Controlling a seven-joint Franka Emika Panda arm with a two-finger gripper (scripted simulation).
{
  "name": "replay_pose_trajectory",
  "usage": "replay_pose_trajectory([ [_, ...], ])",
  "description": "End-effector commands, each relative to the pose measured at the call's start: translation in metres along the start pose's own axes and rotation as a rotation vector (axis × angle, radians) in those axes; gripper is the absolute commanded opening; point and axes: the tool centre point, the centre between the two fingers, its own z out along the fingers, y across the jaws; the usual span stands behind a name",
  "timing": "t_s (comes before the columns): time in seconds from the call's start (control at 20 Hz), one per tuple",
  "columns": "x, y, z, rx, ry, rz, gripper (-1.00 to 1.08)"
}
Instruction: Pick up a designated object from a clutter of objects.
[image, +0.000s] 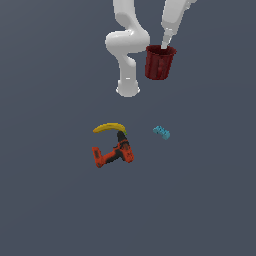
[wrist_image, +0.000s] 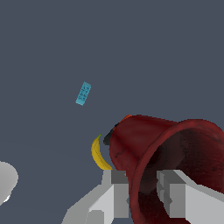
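Observation:
The dark red cup (image: 160, 62) hangs high above the floor at the top of the exterior view, lifted clear of the clutter. My gripper (image: 164, 46) is shut on its rim; in the wrist view one finger (wrist_image: 117, 192) presses the outside of the wall and the other finger (wrist_image: 175, 197) sits inside the dark red cup (wrist_image: 144, 148). Below on the floor lie the yellow banana (image: 109, 128), the orange-red and black power drill (image: 114, 153) and the tiny cyan brick (image: 161, 132). The wrist view shows the banana (wrist_image: 98, 154) partly behind the cup and the cyan brick (wrist_image: 83, 93); the drill is almost wholly hidden there.
The arm's white base (image: 127, 89) stands on the dark grey floor behind the clutter, and a white part of it shows at the edge of the wrist view (wrist_image: 6, 181). The floor is flat dark grey all round.

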Motion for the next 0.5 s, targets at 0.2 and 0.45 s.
replay_pose_trajectory([
  [0.2,0.003,-0.005,-0.025,-0.003,0.000,0.002,-1.00],
  [0.45,0.004,-0.005,-0.030,-0.003,-0.001,0.003,-1.00],
])
